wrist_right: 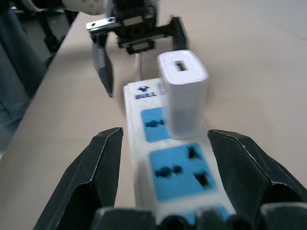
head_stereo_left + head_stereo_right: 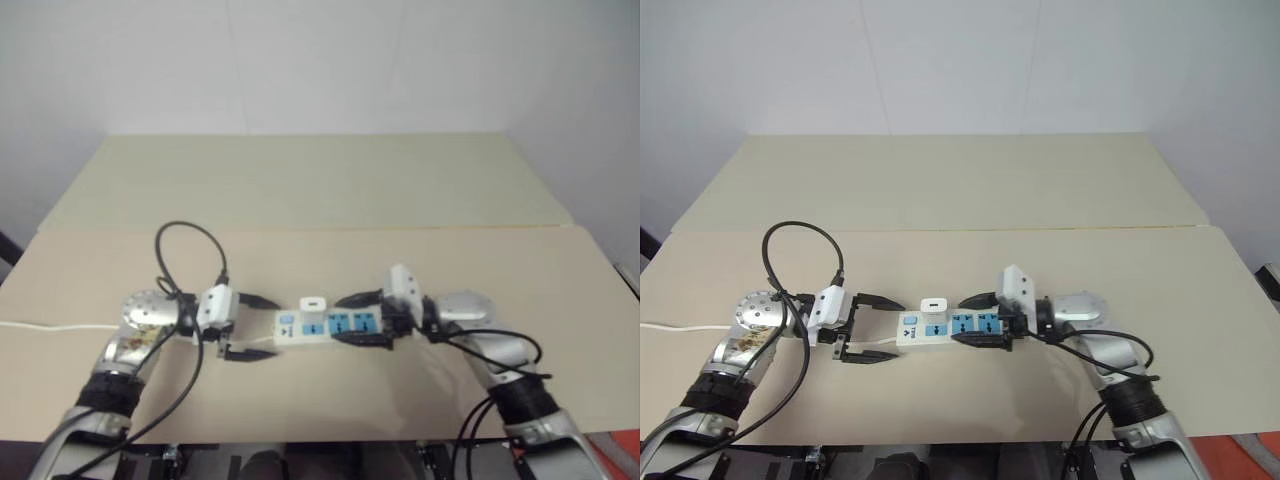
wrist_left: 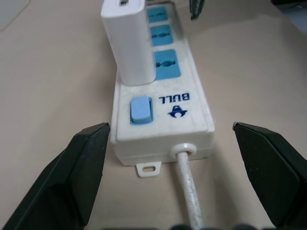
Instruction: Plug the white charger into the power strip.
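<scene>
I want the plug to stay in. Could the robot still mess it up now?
Maybe. The white charger stands upright in the power strip, but the open right gripper straddles the strip's far end, so pulling away crookedly might drag it. The open left gripper flanks the cord end and could snag it.

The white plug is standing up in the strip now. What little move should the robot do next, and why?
Probably just draw both arms back. The white charger stands upright in the power strip, and the left gripper and right gripper are both open, holding nothing, so the job looks done.
</scene>
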`<state>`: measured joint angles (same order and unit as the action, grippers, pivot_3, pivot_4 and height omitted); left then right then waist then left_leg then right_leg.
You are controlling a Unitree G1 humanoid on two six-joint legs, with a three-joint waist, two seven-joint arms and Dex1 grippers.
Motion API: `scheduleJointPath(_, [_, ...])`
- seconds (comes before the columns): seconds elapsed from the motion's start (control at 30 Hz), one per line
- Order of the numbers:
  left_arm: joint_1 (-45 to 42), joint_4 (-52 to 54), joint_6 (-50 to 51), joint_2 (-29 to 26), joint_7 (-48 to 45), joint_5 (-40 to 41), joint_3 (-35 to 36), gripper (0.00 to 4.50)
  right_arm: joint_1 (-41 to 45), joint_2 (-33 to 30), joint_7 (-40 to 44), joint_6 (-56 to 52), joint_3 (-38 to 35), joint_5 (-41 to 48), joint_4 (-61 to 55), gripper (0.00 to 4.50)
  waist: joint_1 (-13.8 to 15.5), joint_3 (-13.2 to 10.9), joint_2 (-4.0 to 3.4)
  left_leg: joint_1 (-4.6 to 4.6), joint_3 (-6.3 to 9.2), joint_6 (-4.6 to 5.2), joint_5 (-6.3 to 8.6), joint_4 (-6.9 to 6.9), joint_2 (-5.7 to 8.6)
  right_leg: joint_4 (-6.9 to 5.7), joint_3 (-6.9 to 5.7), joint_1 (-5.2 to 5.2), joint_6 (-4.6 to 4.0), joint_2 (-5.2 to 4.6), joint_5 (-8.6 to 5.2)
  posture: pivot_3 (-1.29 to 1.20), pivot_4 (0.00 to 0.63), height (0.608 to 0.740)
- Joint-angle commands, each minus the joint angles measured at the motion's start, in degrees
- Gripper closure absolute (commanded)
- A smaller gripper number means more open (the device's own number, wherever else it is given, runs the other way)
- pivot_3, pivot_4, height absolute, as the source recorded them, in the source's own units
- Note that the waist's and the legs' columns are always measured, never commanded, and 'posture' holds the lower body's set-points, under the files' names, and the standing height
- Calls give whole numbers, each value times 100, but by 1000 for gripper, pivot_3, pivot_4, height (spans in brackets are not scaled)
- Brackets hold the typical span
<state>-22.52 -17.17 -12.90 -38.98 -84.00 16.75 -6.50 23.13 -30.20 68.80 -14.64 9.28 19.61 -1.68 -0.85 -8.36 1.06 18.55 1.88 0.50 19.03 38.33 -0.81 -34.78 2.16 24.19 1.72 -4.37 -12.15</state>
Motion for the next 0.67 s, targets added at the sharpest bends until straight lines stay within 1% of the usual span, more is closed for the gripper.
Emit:
scheduleJointPath(0.03, [-71,347,146,-297,-39,318,412,32,-103,-520,128,-207,-660,443,-479,1052,2,-10,0,0,1,0,0,0,-1,3,-1,0,0,1,0,0,150,740])
scheduleJointPath(0.17, [-85,615,426,-617,-70,533,678,32,-189,-1236,350,-198,-1236,647,-332,1052,7,-36,1,-1,0,1,0,0,-1,3,-1,-1,1,2,-1,0,150,740])
scheduleJointPath(0.27, [2,778,582,-870,-158,672,880,32,-249,-1696,566,-52,-1548,621,-64,1052,4,-58,3,-2,-4,1,0,0,-1,4,1,-3,2,2,-1,0,150,740])
scheduleJointPath(0.37, [123,946,715,-1009,-118,703,979,32,-281,-1994,740,123,-1745,590,258,1052,-3,-67,4,-3,-8,2,1,0,-2,4,2,-2,2,2,-1,0,150,740])
scheduleJointPath(0.47, [223,1002,856,-1150,-114,693,1037,32,-271,-2154,797,361,-1814,486,549,1052,-13,-82,5,-5,-14,2,1,0,-2,2,7,-2,2,2,-1,0,150,740])
scheduleJointPath(0.67, [312,1216,1050,-1106,40,719,1023,32,-561,-2077,453,420,-1966,438,423,1052,1,-85,7,-6,-16,2,1,3,-3,-6,8,-2,2,1,-1,0,150,740])
